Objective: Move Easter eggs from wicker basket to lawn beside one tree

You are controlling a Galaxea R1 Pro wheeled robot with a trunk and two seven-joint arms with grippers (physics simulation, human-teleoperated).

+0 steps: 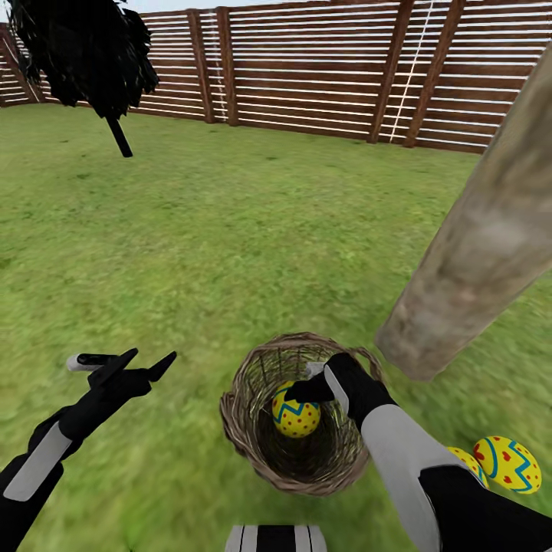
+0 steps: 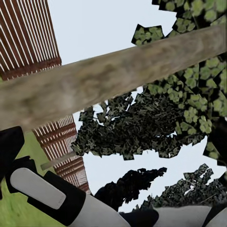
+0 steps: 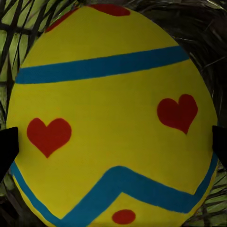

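Both arms are black with long white panels on top. The left gripper (image 1: 146,360) has two thin, pointy black fingers and a small grey stub beside it. The right gripper (image 1: 295,392) is black with a white stripe.

1. From the head camera I look forward and down over both arms across the patchy green lawn (image 1: 230,230) to the brown slatted wooden fence (image 1: 322,69) at its far edge, with the round brown woven wicker basket (image 1: 245,414) close below me.
2. My left wrist camera faces upward, away from the grass: pale sky, dark foliage and the thick pale grey-brown mottled tree trunk (image 2: 113,78) crossing the frame nearby.
3. My right wrist camera sits very close to a yellow egg with blue bands and red hearts (image 3: 113,118), basket weave behind it.
4. Head and left wrist share trunk and fence; head and right wrist share egg and basket.
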